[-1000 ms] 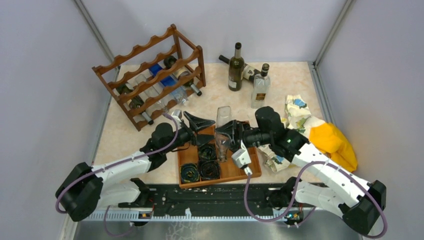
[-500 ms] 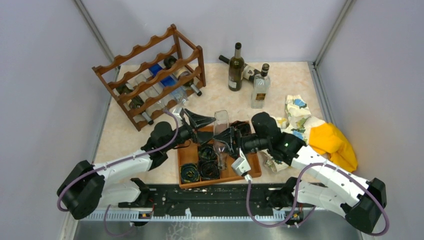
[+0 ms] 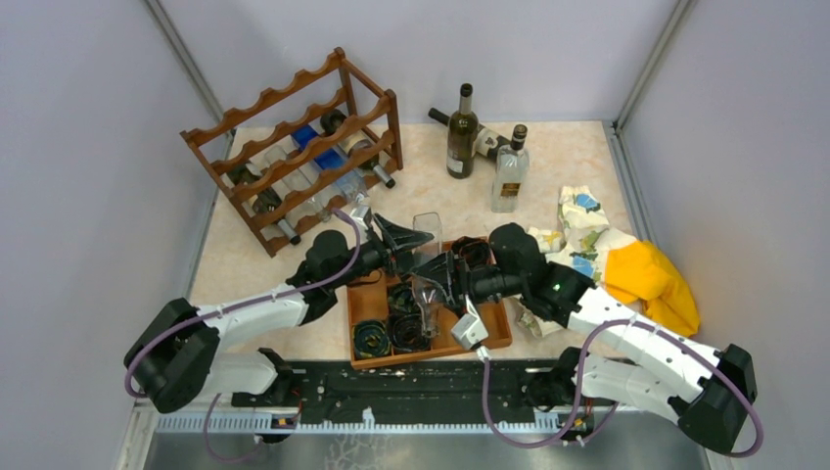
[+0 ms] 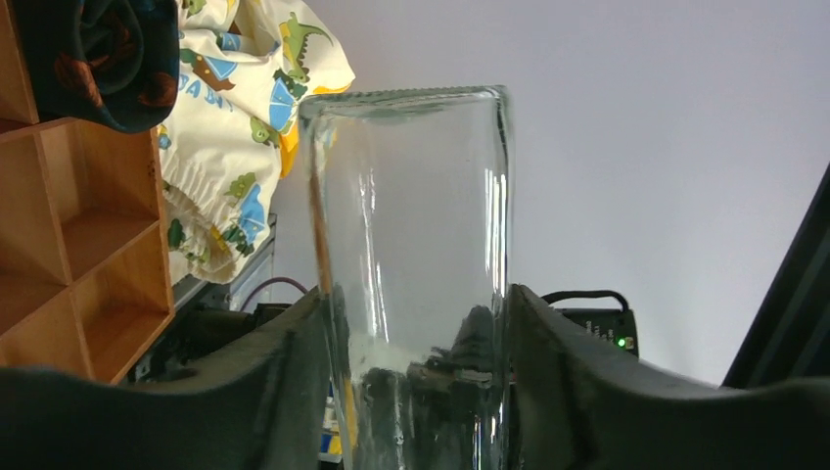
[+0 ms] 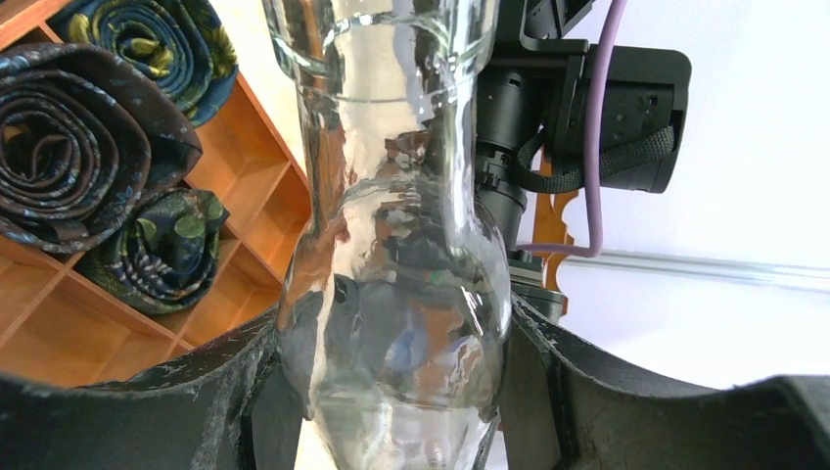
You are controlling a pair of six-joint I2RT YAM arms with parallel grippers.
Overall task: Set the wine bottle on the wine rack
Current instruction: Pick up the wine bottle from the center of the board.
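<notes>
A clear glass wine bottle (image 3: pixel 427 257) hangs over the tray, its flat base up and its neck down. My right gripper (image 3: pixel 442 277) is shut on its shoulder; in the right wrist view both fingers press the bottle (image 5: pixel 391 274) around the gripper midpoint (image 5: pixel 396 323). From the left, my left gripper (image 3: pixel 412 239) is shut on the bottle's body near the base. Its fingers touch both sides of the glass (image 4: pixel 411 225) in the left wrist view, at the gripper (image 4: pixel 416 302). The dark wooden wine rack (image 3: pixel 294 147) stands at the back left, apart from both grippers.
The rack holds several bottles (image 3: pixel 323 166). Under the held bottle lies an orange-brown compartment tray (image 3: pixel 499 328) with rolled ties (image 3: pixel 406 328). A dark bottle and a clear bottle (image 3: pixel 509 171) stand at the back; another dark bottle lies on its side. A patterned cloth (image 3: pixel 582 220) and a yellow cloth (image 3: pixel 651 279) lie at right.
My left gripper moved right to the bottle and its wide-open jaws closed onto the glass. The right gripper shifted the bottle slightly toward the front of the table.
</notes>
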